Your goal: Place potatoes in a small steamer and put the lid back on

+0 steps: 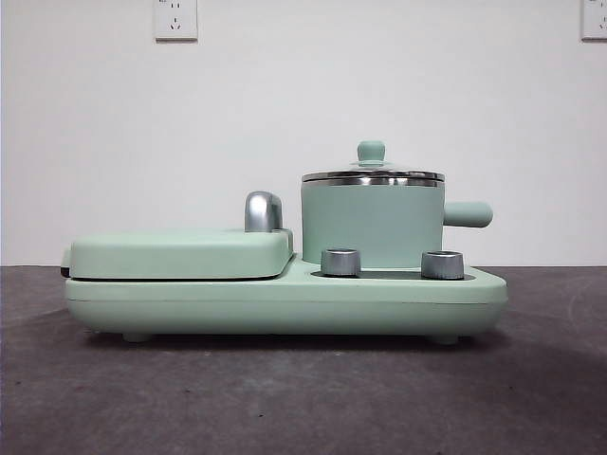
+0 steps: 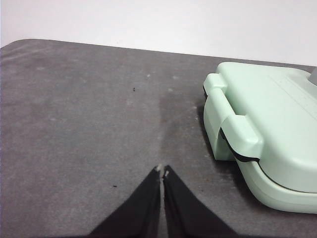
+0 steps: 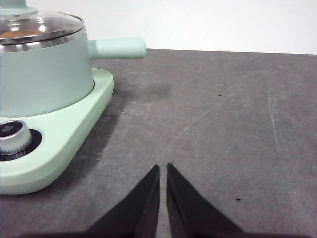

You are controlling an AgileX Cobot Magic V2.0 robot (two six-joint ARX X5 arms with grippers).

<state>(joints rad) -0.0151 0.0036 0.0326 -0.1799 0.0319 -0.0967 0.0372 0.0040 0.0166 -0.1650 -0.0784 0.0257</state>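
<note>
While the round clear glass lid with its steel rim and mint-green knob sits squarely on the small mint-green cylindrical steamer pot, the task looks finished or all but finished: judged from how things lie, the closing step is done and both arms wait away from the appliance.

Seen in the front view, the steamer stands at about 2 to 3 o'clock from the picture's centre, on the right half of the mint-green cooker base, its stubby green side handle pointing toward 3 o'clock. At 9 o'clock from the pot lies the flat mint-green griddle section with its cover closed; 2 steel dials sit in front of the pot.

Through the glass in the right wrist view, a tan-brown patch shows under the lid, which I take for the oblong potato inside the steamer; its shape cannot be made out. What the griddle section holds is hidden.

The left gripper hovers over bare grey table beside the griddle end, jaws pressed together and empty. The right gripper hovers over the table near the steamer end, jaws nearly meeting with a thin slit between, holding nothing.

Any next move calls for little: perhaps only checking that the lid rests evenly on the rim.
</note>
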